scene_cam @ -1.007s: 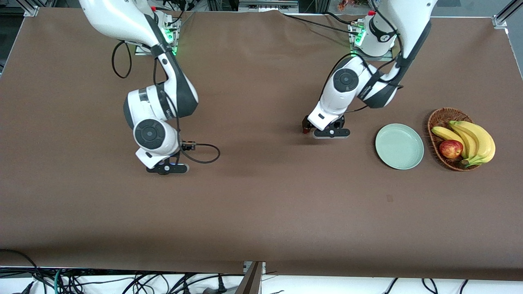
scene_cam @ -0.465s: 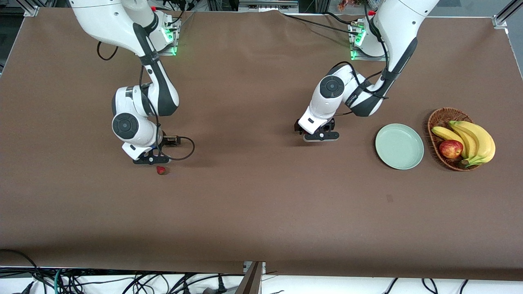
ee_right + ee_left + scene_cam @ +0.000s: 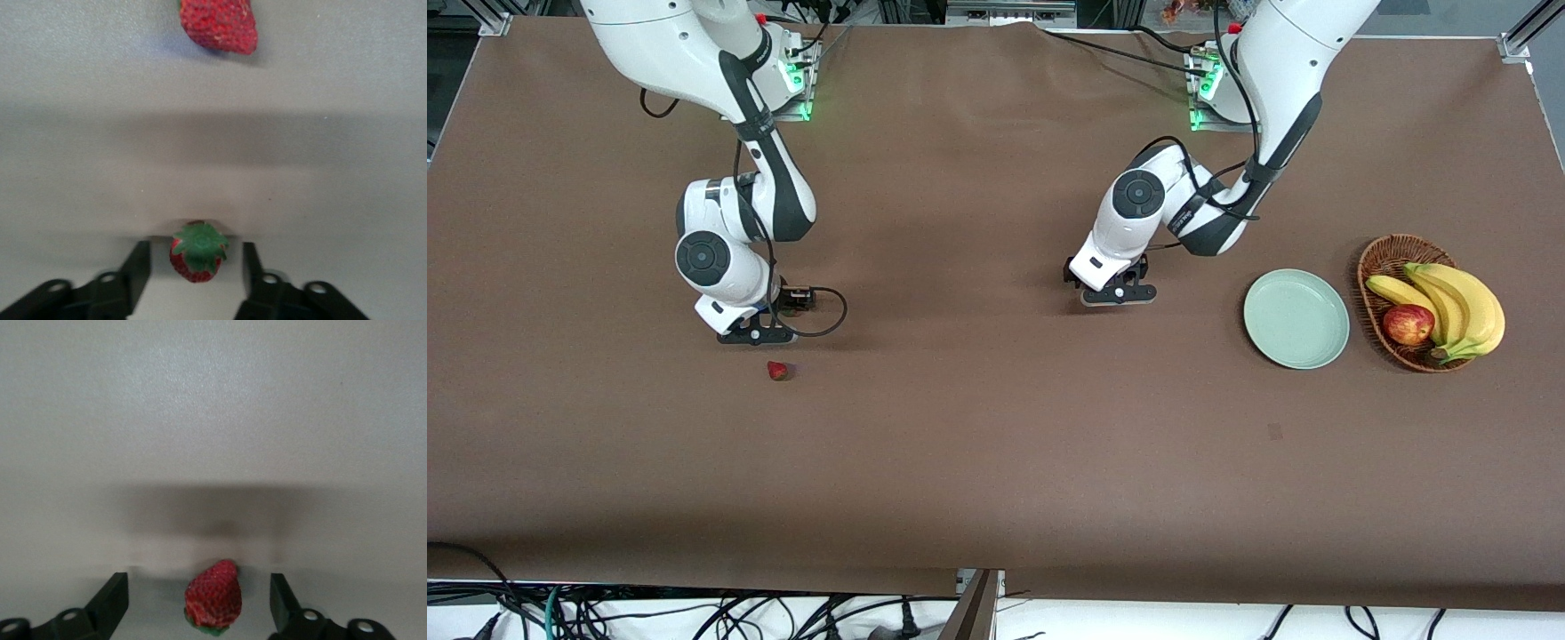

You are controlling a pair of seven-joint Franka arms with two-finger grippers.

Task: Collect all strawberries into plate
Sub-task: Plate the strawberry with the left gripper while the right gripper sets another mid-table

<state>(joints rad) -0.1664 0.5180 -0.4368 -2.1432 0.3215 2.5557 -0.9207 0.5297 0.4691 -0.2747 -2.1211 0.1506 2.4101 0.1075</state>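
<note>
In the left wrist view one strawberry (image 3: 213, 597) lies on the table between the fingers of my open left gripper (image 3: 199, 581), with a gap on each side. In the front view the left gripper (image 3: 1116, 293) is low over the table's middle and hides that berry. My right gripper (image 3: 195, 248) is open around a second strawberry (image 3: 198, 253), green top up, not touching it. A third strawberry (image 3: 220, 23) lies just ahead of it; in the front view this berry (image 3: 778, 371) lies beside the right gripper (image 3: 754, 337), nearer the camera. The mint-green plate (image 3: 1296, 318) holds nothing.
A wicker basket (image 3: 1376, 262) with bananas (image 3: 1463, 302) and a red apple (image 3: 1408, 324) stands beside the plate at the left arm's end of the table. A cable (image 3: 827, 316) loops from the right wrist close to the table.
My right gripper moved toward the right arm's end and away from the front camera, uncovering a strawberry on the table. My left gripper shifted a little toward the table's middle.
</note>
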